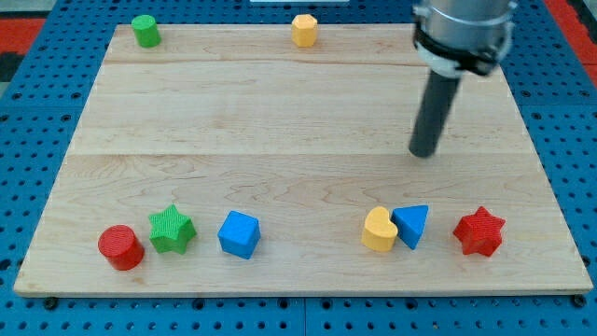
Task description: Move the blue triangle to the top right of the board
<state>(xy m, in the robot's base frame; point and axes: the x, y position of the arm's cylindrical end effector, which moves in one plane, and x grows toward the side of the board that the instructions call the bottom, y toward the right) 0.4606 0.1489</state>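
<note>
The blue triangle [412, 225] lies near the board's bottom edge, right of centre, touching a yellow heart-shaped block [379, 231] on its left. A red star [479, 231] sits just to its right, apart from it. My tip [424, 153] rests on the wooden board [280, 121] above the blue triangle, a clear gap away, touching no block.
A blue cube [239, 233], a green star [172, 229] and a red cylinder [120, 247] line the bottom left. A green cylinder [145, 30] stands at the top left and a yellow hexagonal block [304, 30] at the top centre. Blue pegboard surrounds the board.
</note>
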